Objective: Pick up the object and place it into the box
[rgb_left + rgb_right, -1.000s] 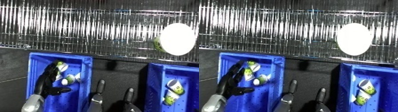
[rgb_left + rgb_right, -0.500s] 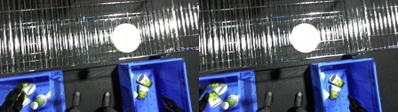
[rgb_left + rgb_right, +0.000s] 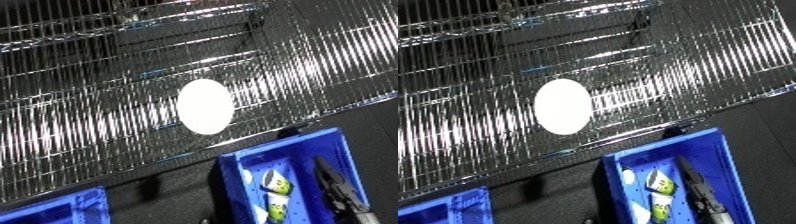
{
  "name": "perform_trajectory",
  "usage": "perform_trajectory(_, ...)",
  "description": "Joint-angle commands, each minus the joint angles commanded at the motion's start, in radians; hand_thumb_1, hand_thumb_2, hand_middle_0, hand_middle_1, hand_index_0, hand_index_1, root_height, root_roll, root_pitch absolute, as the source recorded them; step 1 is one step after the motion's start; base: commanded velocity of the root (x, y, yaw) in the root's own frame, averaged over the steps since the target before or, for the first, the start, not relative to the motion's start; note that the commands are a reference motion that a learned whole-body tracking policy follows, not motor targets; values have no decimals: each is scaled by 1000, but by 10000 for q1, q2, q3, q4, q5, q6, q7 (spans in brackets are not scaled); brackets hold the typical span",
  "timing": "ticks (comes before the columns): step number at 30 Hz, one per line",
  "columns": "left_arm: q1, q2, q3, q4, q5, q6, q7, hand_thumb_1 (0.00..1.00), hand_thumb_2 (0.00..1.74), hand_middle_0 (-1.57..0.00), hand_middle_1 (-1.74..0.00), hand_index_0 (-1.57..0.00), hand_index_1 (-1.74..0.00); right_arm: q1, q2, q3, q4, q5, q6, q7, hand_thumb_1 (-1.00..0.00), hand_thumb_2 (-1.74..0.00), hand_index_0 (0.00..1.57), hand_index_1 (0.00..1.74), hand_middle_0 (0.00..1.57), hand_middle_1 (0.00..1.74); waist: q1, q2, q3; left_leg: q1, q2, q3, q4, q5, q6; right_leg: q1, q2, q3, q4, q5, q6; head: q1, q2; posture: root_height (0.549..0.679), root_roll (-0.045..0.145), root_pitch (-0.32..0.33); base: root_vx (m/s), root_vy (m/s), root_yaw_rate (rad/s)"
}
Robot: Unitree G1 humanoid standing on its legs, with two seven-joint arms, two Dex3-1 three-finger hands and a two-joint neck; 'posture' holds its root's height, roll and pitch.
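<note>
Left to right: a corner of a second blue bin [image 3: 53, 210] at the lower left edge; a wire mesh rack [image 3: 107, 100] across the upper field, with a white-topped paper cup standing on it; the blue bin [image 3: 664, 150] at lower right, resting on the dark worktop [image 3: 567, 192]. Inside this bin lie small white-and-green objects [image 3: 660, 184], one beside another near the bin's middle. A dark robot hand [image 3: 342, 187], presumably the right one, is over the bin along its right wall, just beside the objects; whether its fingers are spread or curled, and whether it has hold of anything, cannot be told. The left robot hand is outside both views.

Judged step: reaching for the cup on the rack. To do it well, raise the hand clear of the bin and bring the fingers around the cup before closing.

The objects carry green markings; no writing or brand can be read.
</note>
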Motion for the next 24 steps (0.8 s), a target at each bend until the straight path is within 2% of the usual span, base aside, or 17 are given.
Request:
perform_trajectory(3,2,-31,98,76,11,-43,-48,0,0,0,0,0,0,-35,-81,-149,-858,-336,-95,-149,0,0,0,0,0,0,-68,-24,0,-46,22,47,21,-13,-13,-30,17,16,-17,-16,8,-34,-34,651,44,126,3,11,-43)
perform_trajectory(6,-61,-69,120,152,38,-63,-55,0,0,0,0,0,0,-227,-144,-162,-1460,-567,31,-164,0,0,0,0,0,0,-85,-42,0,-63,35,75,38,-24,-32,-22,20,10,-37,-31,6,21,-116,651,45,128,14,3,-16)
perform_trajectory(14,-276,-12,27,262,207,69,-120,0,0,0,0,0,0,-1203,-488,97,-2354,-711,1111,158,0,0,0,0,0,0,89,-24,0,-32,56,91,114,-42,-71,71,-65,-83,-42,-45,-25,423,-434,652,46,122,27,-12,28)
perform_trajectory(18,-364,20,-106,249,321,166,-145,0,0,0,0,0,0,-1947,-669,236,-2290,-559,1688,199,0,0,0,0,0,0,278,26,0,4,47,70,168,-46,-81,159,-140,-154,-9,-69,-62,729,-608,652,48,114,38,-14,55)
perform_trajectory(24,-456,32,-237,79,451,403,-118,0,0,0,0,0,0,-3023,-642,492,-1671,-127,2338,282,0,0,0,0,0,0,464,136,0,-19,-8,34,213,-46,-71,141,-238,-220,85,-105,-125,1108,-744,652,52,111,39,-2,57)
